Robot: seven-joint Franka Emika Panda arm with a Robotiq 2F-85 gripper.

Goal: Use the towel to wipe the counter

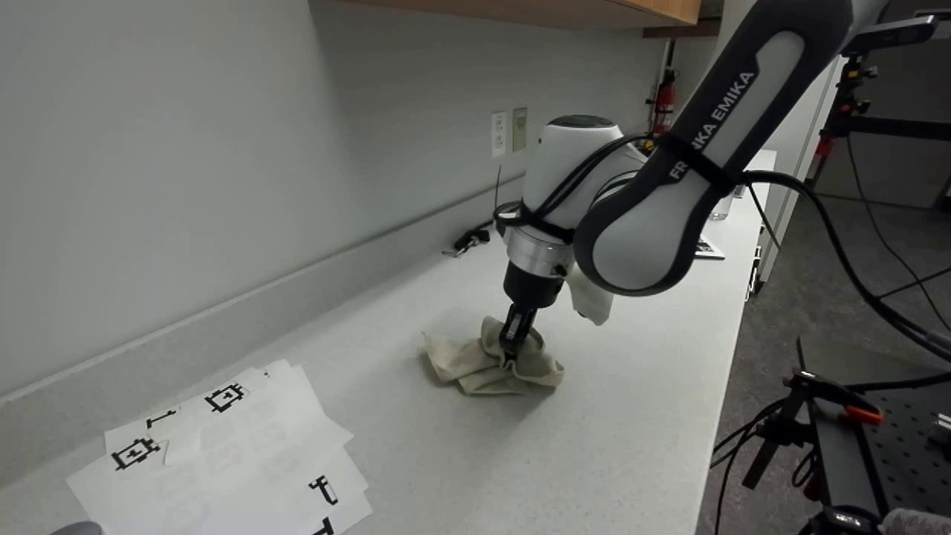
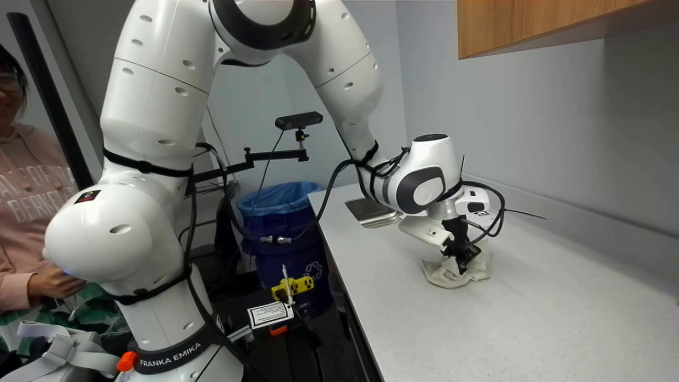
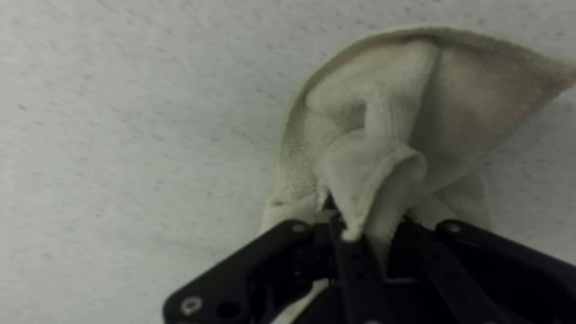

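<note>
We see one end effector (image 1: 511, 354), pointing down at a slight tilt, its two fingers (image 3: 355, 270) pressed closed on bunched cloth from one towel (image 3: 373, 148). The towel spreads in rumpled folds beneath and around the fingertips, touching the one white table (image 1: 609, 416). Well apart from the end effector, on the same table, lie several black-marked paper sheets (image 1: 245, 438); they overlap, so we cannot count them. Beyond the end effector and higher, we count two wall plates (image 1: 498, 134). In an exterior view, one blue bin (image 2: 302, 254) and one person (image 2: 26, 228), partly cut off, stand past the table's edge, well apart from the end effector.
</note>
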